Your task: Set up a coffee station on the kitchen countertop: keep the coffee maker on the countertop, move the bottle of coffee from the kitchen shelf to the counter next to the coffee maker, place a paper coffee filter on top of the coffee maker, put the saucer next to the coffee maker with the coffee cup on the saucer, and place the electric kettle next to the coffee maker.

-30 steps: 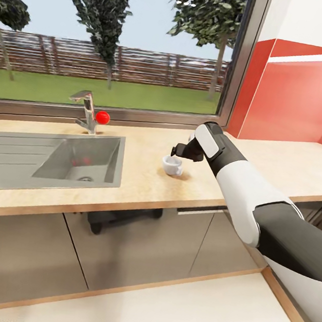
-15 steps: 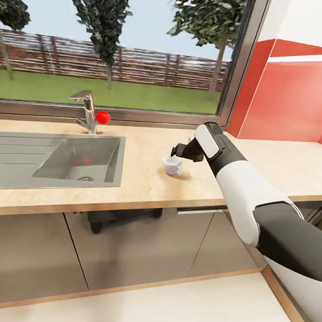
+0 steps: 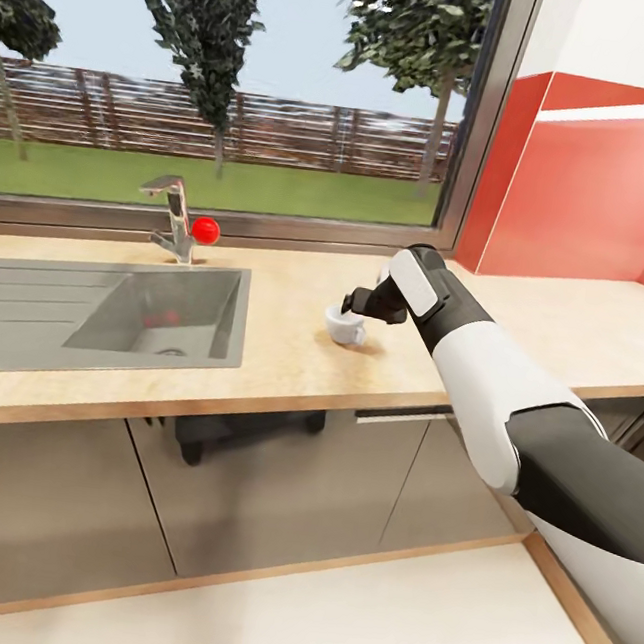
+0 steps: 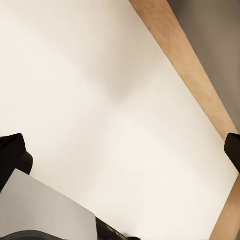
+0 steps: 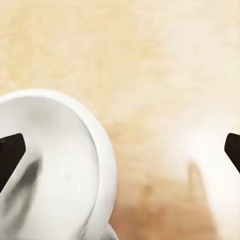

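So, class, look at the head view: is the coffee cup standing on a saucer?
No: the coffee cup sits directly on the bare wood of the kitchen countertop, with the right gripper just above its rim.

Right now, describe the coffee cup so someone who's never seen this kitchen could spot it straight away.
Find the light wood kitchen countertop under the big window, then the steel sink set into it. The coffee cup stands to the right of the sink, just under the right gripper. It is small, plain white, and the only crockery there.
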### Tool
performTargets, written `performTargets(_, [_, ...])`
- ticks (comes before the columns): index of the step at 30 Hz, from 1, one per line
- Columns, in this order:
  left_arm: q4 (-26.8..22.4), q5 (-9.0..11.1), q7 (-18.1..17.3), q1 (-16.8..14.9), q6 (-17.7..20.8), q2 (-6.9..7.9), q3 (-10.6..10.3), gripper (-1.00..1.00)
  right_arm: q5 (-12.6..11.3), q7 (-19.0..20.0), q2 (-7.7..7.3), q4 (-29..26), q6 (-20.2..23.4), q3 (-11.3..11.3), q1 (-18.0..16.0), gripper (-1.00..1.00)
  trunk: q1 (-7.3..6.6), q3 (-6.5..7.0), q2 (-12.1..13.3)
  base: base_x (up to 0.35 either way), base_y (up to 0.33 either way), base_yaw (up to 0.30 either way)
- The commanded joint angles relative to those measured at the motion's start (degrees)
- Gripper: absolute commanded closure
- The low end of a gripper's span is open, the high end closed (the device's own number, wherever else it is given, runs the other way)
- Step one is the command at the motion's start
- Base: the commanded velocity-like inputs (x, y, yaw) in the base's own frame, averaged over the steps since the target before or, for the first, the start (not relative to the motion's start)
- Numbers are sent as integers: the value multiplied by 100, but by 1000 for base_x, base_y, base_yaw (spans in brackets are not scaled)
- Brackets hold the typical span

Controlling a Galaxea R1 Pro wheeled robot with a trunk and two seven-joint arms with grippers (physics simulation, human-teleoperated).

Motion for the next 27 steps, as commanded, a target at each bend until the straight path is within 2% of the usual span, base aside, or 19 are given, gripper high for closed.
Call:
performTargets(1, [1,45,-21,-2,40,2,-21,-100,-53,-52,0,-3,9,19,-4,-100,22,-24,-44,0,0,0])
performTargets(4, [1,47,-21,-2,39,2,-21,-100,-53,-52,0,-3,9,19,-4,-100,88,-78,-164,0,0,0])
performTargets(13, [1,48,-21,-2,41,2,-21,-100,-53,-52,0,-1,9,19,-3,-100,88,-78,-164,0,0,0])
performTargets(16, [1,47,-21,-2,40,2,-21,-100,-53,-52,0,-2,9,19,-3,-100,154,-131,-285,0,0,0])
performTargets(27, [1,48,-21,-2,42,2,-21,-100,-53,-52,0,4,9,19,-3,-100,154,-131,-285,0,0,0])
